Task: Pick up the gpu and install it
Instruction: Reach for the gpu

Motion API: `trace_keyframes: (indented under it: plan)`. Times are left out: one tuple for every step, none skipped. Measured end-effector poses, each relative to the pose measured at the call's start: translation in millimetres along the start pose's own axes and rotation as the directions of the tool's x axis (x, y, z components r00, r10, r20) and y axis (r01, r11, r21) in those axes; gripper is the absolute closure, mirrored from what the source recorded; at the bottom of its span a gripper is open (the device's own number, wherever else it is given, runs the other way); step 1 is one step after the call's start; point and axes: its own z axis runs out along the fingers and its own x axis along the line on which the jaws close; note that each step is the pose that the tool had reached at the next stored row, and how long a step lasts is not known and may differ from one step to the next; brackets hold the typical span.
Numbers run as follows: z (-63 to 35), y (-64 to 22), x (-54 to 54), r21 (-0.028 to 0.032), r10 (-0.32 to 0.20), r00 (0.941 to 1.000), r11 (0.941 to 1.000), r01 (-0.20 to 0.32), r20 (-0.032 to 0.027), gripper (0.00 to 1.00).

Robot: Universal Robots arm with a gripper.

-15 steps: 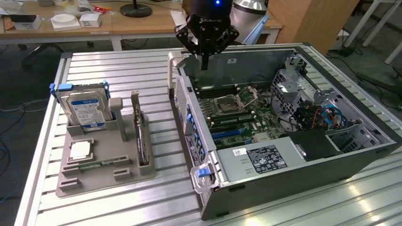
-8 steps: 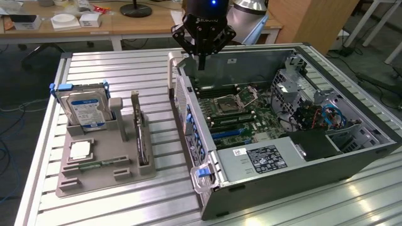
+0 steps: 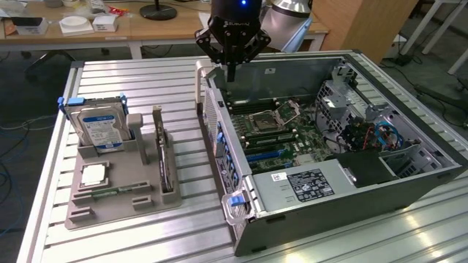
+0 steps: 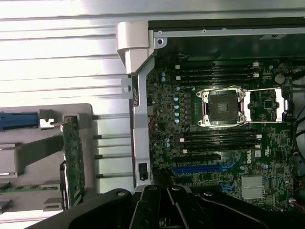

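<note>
The gpu (image 3: pixel 162 159) is a thin dark card standing on its edge in a slot of the grey holder tray (image 3: pixel 117 211), on the exterior view's left. In the wrist view the gpu (image 4: pixel 74 162) shows edge-on beside the case wall. My black gripper (image 3: pixel 230 74) hangs above the far left corner of the open computer case (image 3: pixel 409 186), well away from the card. Its fingers are shut with nothing between them. The gripper (image 4: pixel 167 191) sits over the motherboard's edge near the memory slots.
A hard drive with a blue-white label (image 3: pixel 98 127), a CPU chip (image 3: pixel 93 174) and a memory stick (image 3: pixel 109 192) also rest in the tray. The motherboard's CPU socket (image 4: pixel 221 107) is open. Ribbed aluminium table (image 3: pixel 131 82) surrounds tray and case. Desks stand behind.
</note>
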Motion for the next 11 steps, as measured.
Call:
trace_keyframes:
  plan:
    - [0.0,-0.1,0.8,0.0,0.0,1.0,1.0,0.0,-0.0001,0.9]
    - [-0.1,-0.1,1.7,0.0,0.0,1.0,1.0,0.0,-0.0001,0.9]
    - [-0.1,-0.2,2.6,0.0001,0.0,1.0,1.0,0.0,0.0,0.9]
    - [-0.1,-0.3,3.5,0.0,0.0,1.0,1.0,0.0,0.0,0.9]
    - [-0.1,-0.3,4.4,0.0001,0.0,1.0,1.0,0.0,-0.0001,0.9]
    - [-0.2,-0.4,5.3,0.0001,0.0,1.0,1.0,0.0,-0.0001,0.9]
    - [-0.1,-0.5,6.3,0.0,0.0,1.0,1.0,0.0,-0.0001,0.9]
    - [-0.2,-0.5,7.2,0.0001,0.0,1.0,1.0,0.0,-0.0001,0.9]
    - [-0.2,-0.6,8.2,0.0001,0.0,1.0,1.0,0.0,-0.0001,0.9]
    - [-0.2,-0.7,9.1,0.0,0.0,1.0,1.0,0.0,-0.0001,0.9]
    - [-0.2,-0.8,10.2,0.0001,0.0,1.0,1.0,0.0,0.0,0.9]
